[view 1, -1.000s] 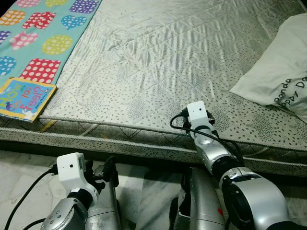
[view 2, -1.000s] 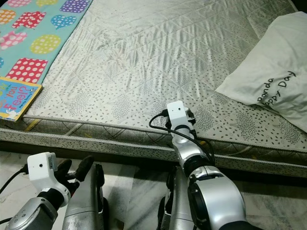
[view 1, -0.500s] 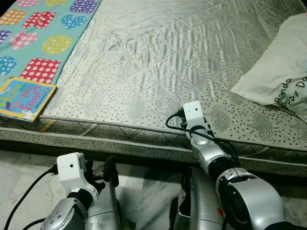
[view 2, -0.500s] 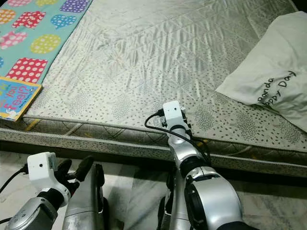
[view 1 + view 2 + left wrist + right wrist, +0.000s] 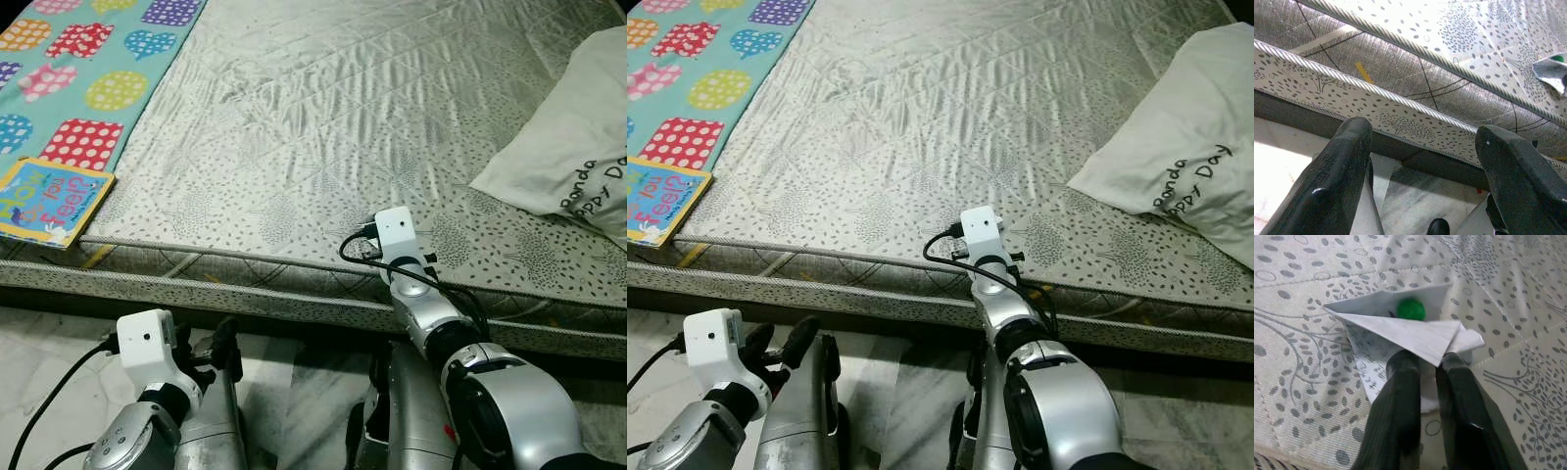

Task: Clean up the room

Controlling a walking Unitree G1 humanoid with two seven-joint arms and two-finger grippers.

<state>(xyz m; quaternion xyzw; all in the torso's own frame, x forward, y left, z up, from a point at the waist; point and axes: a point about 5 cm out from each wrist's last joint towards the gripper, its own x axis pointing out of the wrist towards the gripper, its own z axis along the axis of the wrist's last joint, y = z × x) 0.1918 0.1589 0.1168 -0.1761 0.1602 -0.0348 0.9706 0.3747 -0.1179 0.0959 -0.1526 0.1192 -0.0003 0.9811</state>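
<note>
One folded paper (image 5: pixel 1400 330) in right claw (image 5: pixel 1425 363).

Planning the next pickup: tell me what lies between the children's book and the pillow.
In the left eye view, quilted mattress and the right claw lie between the book and pillow.

A mattress (image 5: pixel 323 127) is lying across the upper part of both eye views, its pale quilted cover wrinkling in the middle and showing a dark leaf print near the front edge. A corded seam (image 5: pixel 216 253) is running along that edge. A mat (image 5: pixel 93 59) with dotted patches on teal is covering the mattress at the far left. A book (image 5: pixel 49 201) is sitting at the mat's near corner, just at the mattress edge. A white pillow (image 5: pixel 1176 166) with dark lettering is resting at the right. Marbled floor (image 5: pixel 911 392) is showing below the mattress.
</note>
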